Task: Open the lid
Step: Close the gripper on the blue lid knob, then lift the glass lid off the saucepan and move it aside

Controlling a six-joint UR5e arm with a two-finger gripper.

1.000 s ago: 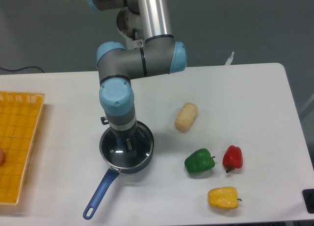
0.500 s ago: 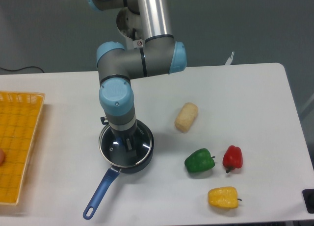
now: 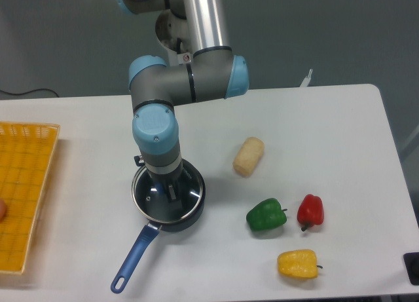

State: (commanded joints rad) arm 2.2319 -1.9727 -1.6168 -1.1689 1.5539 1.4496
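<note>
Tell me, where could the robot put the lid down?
Bare table lies behind the corn cob, toward the far right corner, and between the yellow basket and saucepan. It is crowded by the peppers: green, red, yellow.

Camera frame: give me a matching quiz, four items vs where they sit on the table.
Items:
1. lid
2. basket
3. yellow pepper
4. corn cob

Places:
A. left edge of the table
B. nearest the front edge, right side
C. under the gripper, over the saucepan
D. middle, right of the arm

Pairs: 1-C, 2-A, 3-B, 4-D
</note>
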